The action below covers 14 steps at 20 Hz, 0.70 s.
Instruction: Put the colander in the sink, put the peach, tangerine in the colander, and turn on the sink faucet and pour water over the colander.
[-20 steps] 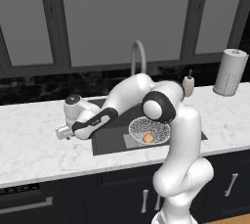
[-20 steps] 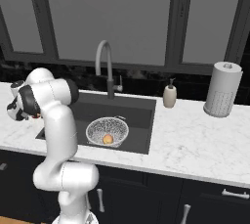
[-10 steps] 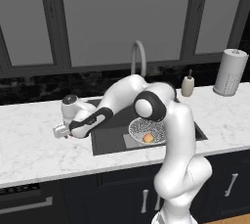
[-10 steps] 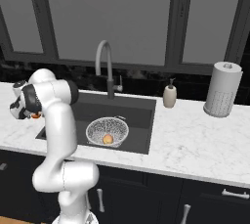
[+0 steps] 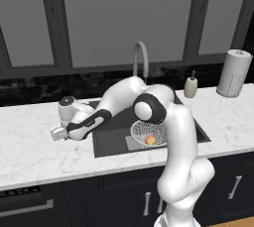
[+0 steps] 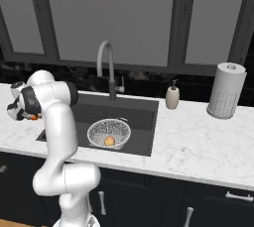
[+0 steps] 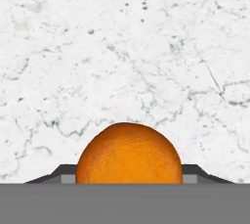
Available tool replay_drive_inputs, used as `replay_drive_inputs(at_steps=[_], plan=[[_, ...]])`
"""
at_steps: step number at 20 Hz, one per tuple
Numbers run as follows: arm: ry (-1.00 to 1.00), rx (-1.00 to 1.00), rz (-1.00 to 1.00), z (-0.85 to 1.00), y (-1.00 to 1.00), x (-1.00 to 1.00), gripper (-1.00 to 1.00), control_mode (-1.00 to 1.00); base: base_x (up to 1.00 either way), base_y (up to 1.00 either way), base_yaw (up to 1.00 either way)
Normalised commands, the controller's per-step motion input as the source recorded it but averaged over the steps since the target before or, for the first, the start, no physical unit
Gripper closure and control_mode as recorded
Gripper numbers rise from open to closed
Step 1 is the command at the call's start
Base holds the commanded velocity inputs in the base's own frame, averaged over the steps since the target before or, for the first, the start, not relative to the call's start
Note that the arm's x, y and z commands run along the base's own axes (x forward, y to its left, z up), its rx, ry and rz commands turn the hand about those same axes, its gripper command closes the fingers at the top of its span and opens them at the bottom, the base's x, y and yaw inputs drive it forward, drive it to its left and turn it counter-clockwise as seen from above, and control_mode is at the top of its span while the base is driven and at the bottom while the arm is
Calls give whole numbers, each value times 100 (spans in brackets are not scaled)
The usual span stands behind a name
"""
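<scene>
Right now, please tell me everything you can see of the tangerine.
The tangerine is a small, round, deep-orange fruit with a finely dimpled skin. In the hand view it sits low and centred, right at the end effector, with the white marble counter behind it. Dark finger parts show at both its sides, but whether they press on it cannot be told. From the right base view a bit of orange peeks out at the end effector, left of the sink.

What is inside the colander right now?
The colander sits in the sink with one pinkish-orange fruit, the peach, on its mesh floor. Nothing else shows inside. The tangerine is over the marble counter, at the hand.
</scene>
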Motion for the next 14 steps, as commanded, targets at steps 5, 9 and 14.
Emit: replay_drive_inputs(at_steps=[5, 9, 14], plan=[[-8, 2, -7, 3, -10, -12, 100, -100, 0, 0, 0], [-15, 3, -25, 68, -32, -38, 100, -100, 0, 0, 0], [-14, 7, -26, 100, -62, -50, 100, -100, 0, 0, 0]])
